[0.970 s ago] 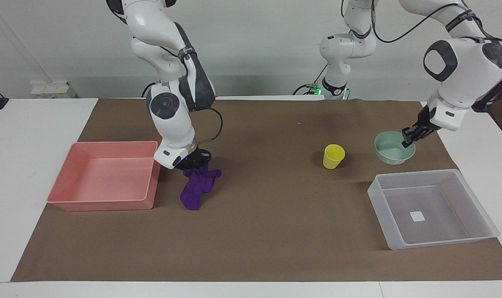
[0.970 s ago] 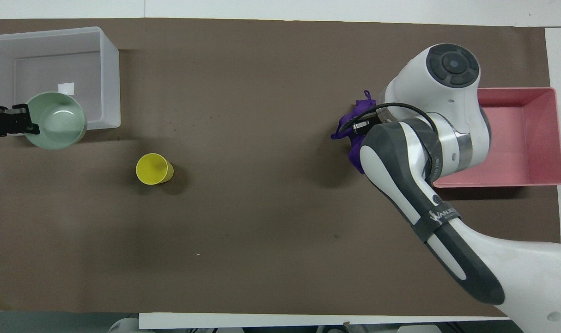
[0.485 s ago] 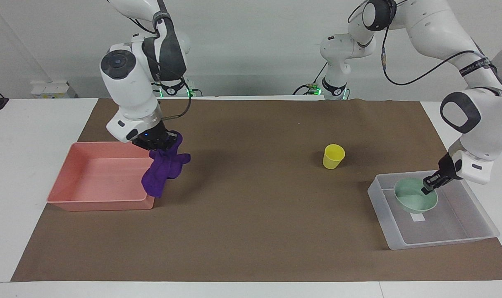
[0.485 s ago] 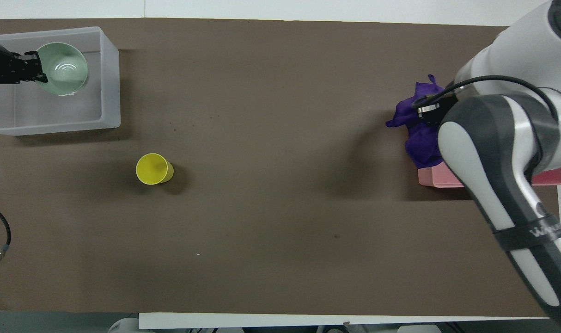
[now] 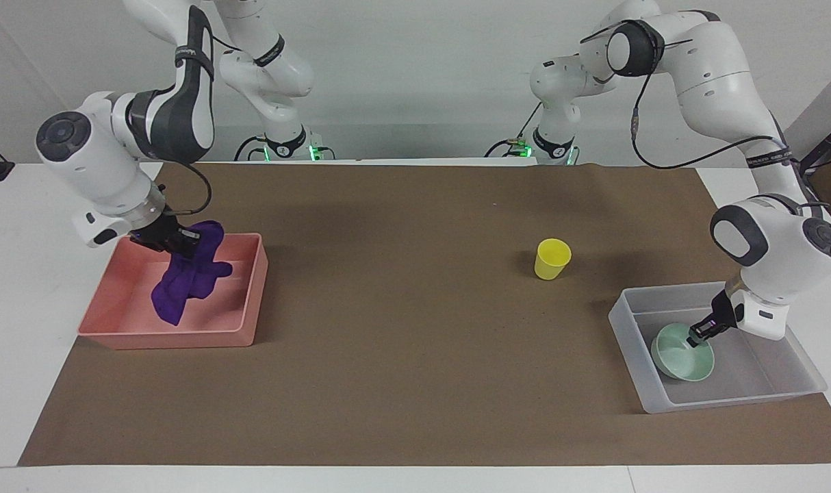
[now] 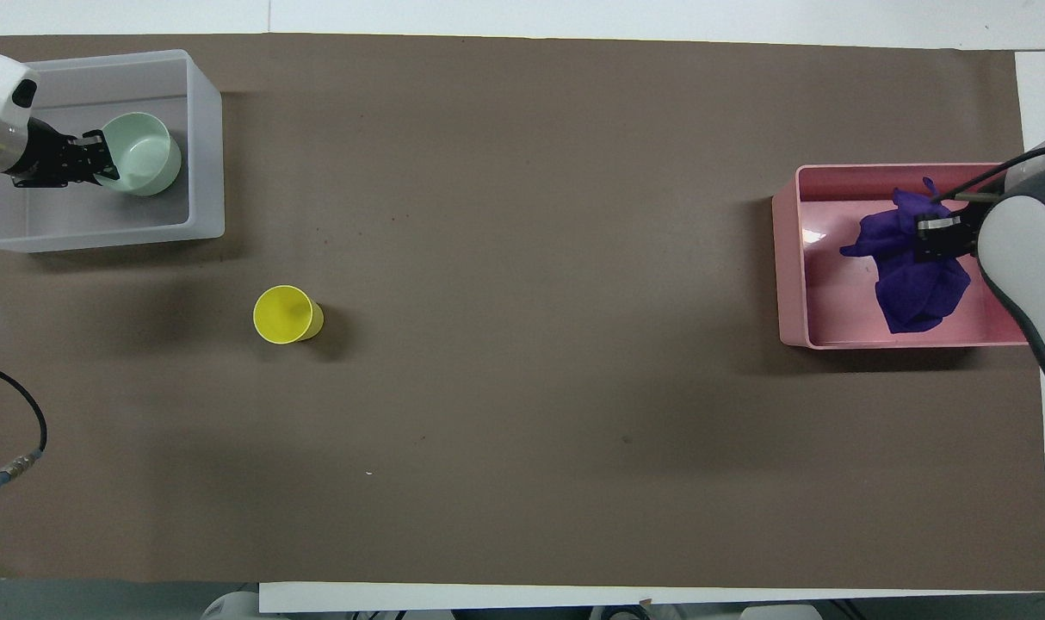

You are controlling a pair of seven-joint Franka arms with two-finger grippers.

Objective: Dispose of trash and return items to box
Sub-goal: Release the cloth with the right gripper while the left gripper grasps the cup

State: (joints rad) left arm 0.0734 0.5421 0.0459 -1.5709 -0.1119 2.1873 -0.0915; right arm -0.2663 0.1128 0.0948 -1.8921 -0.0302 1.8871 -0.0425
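My right gripper [image 5: 177, 244] [image 6: 941, 238] is shut on the deep-purple cloth [image 5: 183, 287] [image 6: 914, 284] and holds it over the pink tray [image 5: 169, 339] [image 6: 785, 258]; the cloth hangs down into the tray. My left gripper [image 5: 697, 335] [image 6: 96, 162] is opening at the rim of the mint-green bowl [image 5: 681, 357] [image 6: 144, 155], which sits low and tilted inside the clear-grey box [image 5: 730, 402] [image 6: 206, 129]. The yellow cup [image 5: 551, 259] [image 6: 286, 314] stands upright on the brown mat, nearer to the robots than the box.
The brown mat [image 5: 415, 342] covers most of the table. The pink tray is at the right arm's end, the box at the left arm's end. The left arm's black cable [image 6: 15, 448] loops in the air above the mat's edge.
My right gripper has carried the cloth from the mat to over the pink tray. My left gripper has carried the bowl from beside the box into it and lowered it.
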